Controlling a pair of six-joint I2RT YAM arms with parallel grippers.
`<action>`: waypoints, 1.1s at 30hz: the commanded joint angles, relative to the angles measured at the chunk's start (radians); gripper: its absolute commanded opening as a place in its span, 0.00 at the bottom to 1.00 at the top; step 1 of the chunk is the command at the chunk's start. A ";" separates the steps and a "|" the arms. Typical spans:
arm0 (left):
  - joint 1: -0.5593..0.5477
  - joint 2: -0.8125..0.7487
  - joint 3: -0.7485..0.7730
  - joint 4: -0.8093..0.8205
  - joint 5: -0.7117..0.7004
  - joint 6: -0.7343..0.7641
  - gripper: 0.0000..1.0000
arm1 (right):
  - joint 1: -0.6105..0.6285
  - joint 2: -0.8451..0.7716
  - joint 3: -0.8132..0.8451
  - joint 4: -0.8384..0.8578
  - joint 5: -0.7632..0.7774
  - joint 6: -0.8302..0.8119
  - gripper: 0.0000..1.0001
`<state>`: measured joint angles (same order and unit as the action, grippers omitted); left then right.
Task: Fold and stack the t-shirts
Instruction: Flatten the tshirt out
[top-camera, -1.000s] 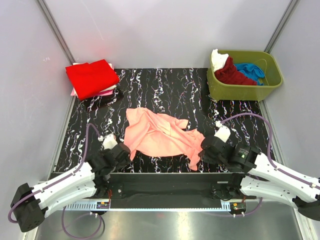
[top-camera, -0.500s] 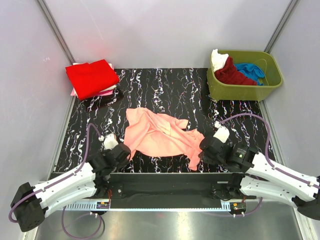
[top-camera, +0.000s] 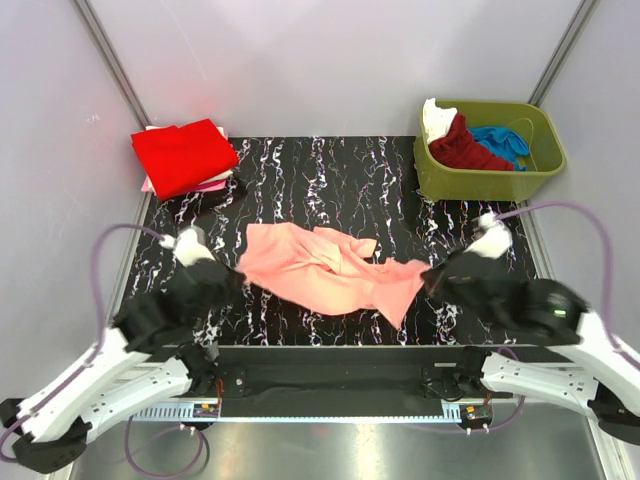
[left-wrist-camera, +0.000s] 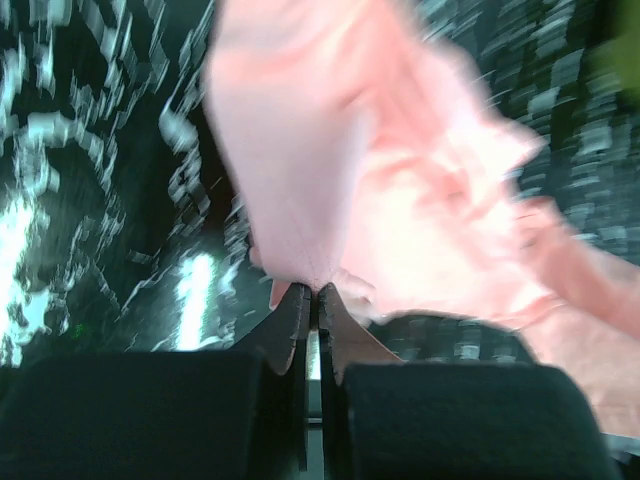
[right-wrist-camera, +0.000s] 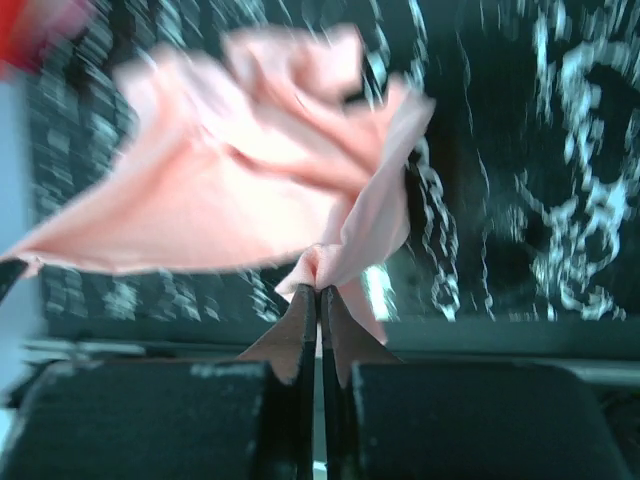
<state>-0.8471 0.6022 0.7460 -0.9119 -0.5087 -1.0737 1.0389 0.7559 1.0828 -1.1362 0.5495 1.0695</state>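
Warning: your left gripper (left-wrist-camera: 312, 292) and right gripper (right-wrist-camera: 320, 290) are clamped on edges of the salmon-pink t-shirt (top-camera: 320, 275) stretched between them over the table (top-camera: 330, 170); yank harder and a pinch could slip.

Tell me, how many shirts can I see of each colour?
salmon-pink t-shirt: 1
bright red t-shirt: 1
pale pink t-shirt, edge showing under the red one: 1
white t-shirt: 1
dark red t-shirt: 1
blue t-shirt: 1
Total: 6 in view
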 joint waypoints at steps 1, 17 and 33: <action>-0.004 0.022 0.278 -0.042 -0.112 0.229 0.00 | 0.003 -0.027 0.267 -0.118 0.246 -0.109 0.00; -0.004 0.269 1.270 -0.090 -0.099 0.863 0.00 | 0.004 -0.081 0.900 0.184 0.388 -0.804 0.00; 0.348 0.640 1.246 -0.061 0.161 0.844 0.00 | -0.232 0.610 1.067 0.479 0.375 -1.147 0.00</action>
<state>-0.6712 1.1534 2.0575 -0.9997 -0.5514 -0.1921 0.9985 1.2343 2.0396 -0.5758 1.0248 -0.1589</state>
